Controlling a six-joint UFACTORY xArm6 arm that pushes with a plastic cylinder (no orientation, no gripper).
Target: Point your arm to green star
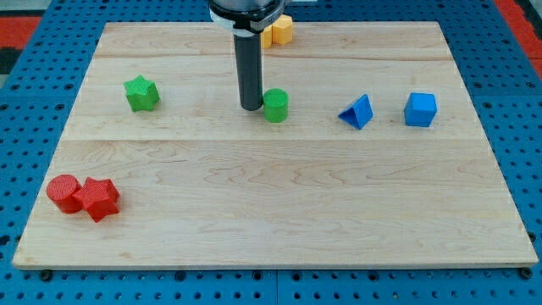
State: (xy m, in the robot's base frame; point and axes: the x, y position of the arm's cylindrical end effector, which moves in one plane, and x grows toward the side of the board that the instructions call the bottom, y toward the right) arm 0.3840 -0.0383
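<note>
Rod hangs vertical from the view's top; my tip (pixel 251 108) rests on the board just left of the green cylinder (pixel 275 105), about touching it. No jaws on this arm, only the rod. Green star (pixel 141 93) lies well left of the cylinder, apart from the tip. Surface: pale wooden board (pixel 271 203) on a blue pegboard (pixel 25 102), red at the top corners.

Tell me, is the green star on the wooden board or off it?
On it. The green star sits fully on the wooden board, near the view's upper left, well inside the edge. My tip is beside the green cylinder, not the star.
</note>
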